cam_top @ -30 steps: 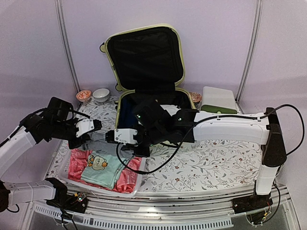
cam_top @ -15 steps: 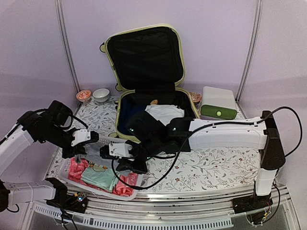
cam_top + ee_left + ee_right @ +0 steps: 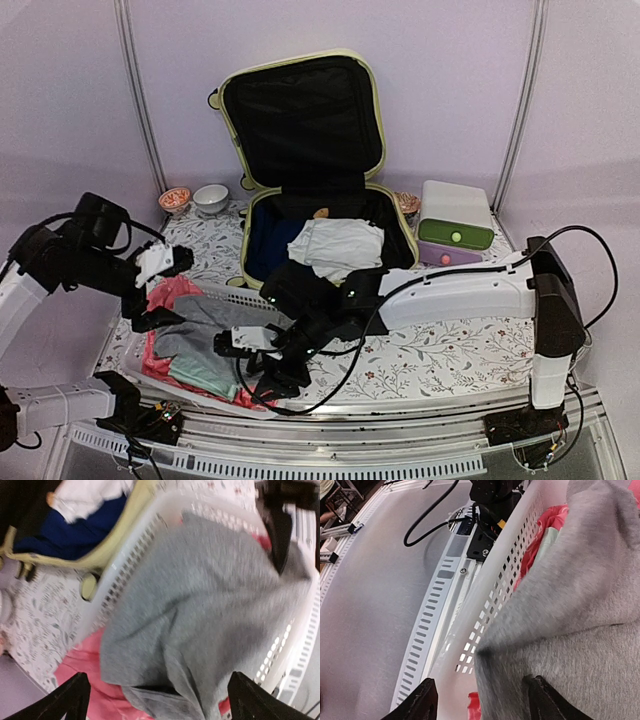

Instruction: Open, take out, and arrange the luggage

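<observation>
Left gripper [image 3: 160,699] hangs with jaws wide apart over the grey garment [image 3: 200,605], which lies in the white basket [image 3: 125,575] at the desk's near-left corner. Right gripper [image 3: 482,702], jaws parted and holding nothing, hovers by the basket's near rim. The luggage [image 3: 300,120] stands open toward the far edge, beyond both, with white clothing [image 3: 335,245] inside. The left gripper looks slightly nearer.

The luggage [image 3: 300,115] and right arm [image 3: 450,290] hem the basket's [image 3: 228,291] right side (grey garment [image 3: 195,335] inside).

Basket [image 3: 232,292] left-front of the luggage [image 3: 300,120] (a garment [image 3: 195,335] atop its contents), box [image 3: 455,215] at the luggage's right
</observation>
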Tool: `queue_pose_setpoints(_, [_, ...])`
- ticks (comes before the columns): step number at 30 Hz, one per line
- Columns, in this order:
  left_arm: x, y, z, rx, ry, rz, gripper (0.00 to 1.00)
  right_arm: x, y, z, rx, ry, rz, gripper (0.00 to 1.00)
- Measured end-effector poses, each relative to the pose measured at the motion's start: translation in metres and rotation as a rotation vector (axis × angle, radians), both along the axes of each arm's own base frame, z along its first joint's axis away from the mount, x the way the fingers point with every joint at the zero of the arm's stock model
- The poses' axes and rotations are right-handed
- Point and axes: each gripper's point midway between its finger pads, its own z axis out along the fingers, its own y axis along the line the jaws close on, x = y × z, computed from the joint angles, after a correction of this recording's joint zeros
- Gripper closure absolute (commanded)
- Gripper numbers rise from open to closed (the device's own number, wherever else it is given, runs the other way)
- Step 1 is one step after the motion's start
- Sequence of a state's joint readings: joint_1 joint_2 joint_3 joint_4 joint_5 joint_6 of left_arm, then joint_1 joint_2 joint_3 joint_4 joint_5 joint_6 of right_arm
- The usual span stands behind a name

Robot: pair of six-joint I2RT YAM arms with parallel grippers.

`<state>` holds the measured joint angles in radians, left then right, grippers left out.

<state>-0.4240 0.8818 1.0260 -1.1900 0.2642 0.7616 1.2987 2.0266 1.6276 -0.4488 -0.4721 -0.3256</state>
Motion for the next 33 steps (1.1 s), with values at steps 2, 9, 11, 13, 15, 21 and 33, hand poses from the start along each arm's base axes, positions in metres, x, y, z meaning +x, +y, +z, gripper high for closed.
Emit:
queue_pose_setpoints(2, [0.007,-0.01,0.038,-0.109,-0.099,0.016,0.02,-0.001,-0.007,0.01,0.024,0.037,0.004,0.28])
queue_pose_setpoints(9, [0.013,-0.024,0.107,-0.378,-0.204,0.138,0.02,0.02,-0.011,0.084,0.206,0.088,-0.034,0.42])
queue_pose_setpoints(11, [0.018,-0.024,0.114,-0.442,-0.175,0.218,0.02,0.022,-0.008,0.095,0.241,0.1,-0.047,0.58])
queue_pose_setpoints(13, [0.022,-0.025,0.118,-0.514,-0.124,0.315,0.02,0.021,-0.005,0.097,0.249,0.12,-0.058,0.75])
queue_pose_setpoints(15, [0.028,-0.022,0.118,-0.579,-0.059,0.435,0.02,0.018,-0.001,0.098,0.252,0.15,-0.07,0.95])
queue_pose_setpoints(21, [0.031,-0.015,0.047,-0.65,0.196,0.752,1.0,0.006,0.01,0.088,0.253,0.18,-0.096,0.98])
queue_pose_setpoints(33, [0.009,-0.005,-0.063,-0.643,0.372,0.944,1.0,0.0,0.033,-0.032,-0.003,0.086,-0.193,0.99])
